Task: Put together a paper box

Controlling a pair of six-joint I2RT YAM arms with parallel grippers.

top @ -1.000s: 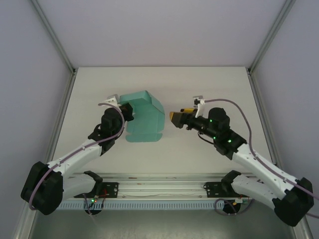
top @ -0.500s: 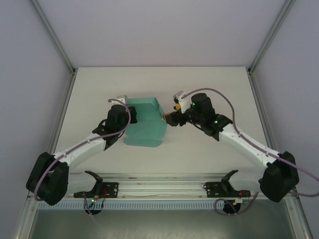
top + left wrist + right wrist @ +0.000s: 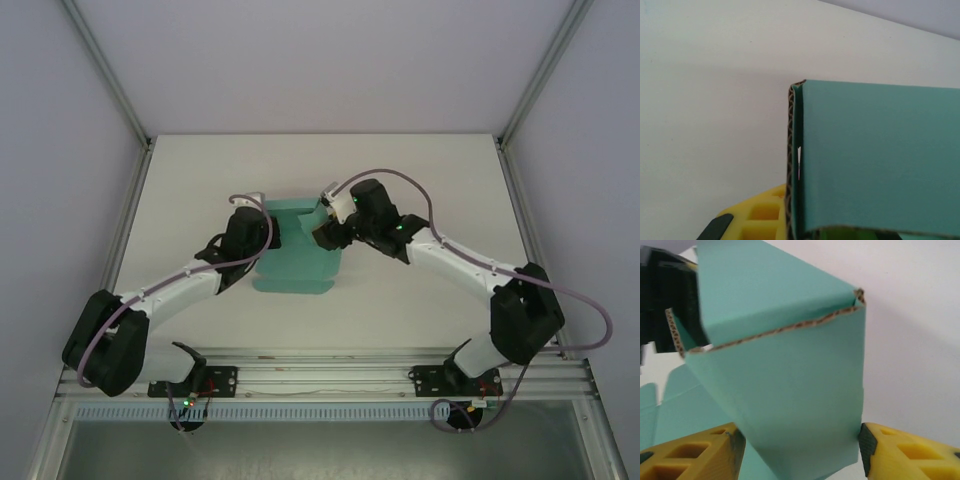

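The paper box (image 3: 298,262) is seen at frame centre on the table (image 3: 420,170), partly folded, one wall raised. Its left edge is clamped by the left gripper (image 3: 262,228), jaws narrow. The raised fold is straddled by the right gripper (image 3: 797,440), jaws wide, still closing.

One paper box (image 3: 296,265), two arms (image 3: 170,295) (image 3: 460,262), one table (image 3: 420,170)

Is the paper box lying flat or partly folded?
Partly folded: the paper box has panels bent up at creases, other flaps lying flat.
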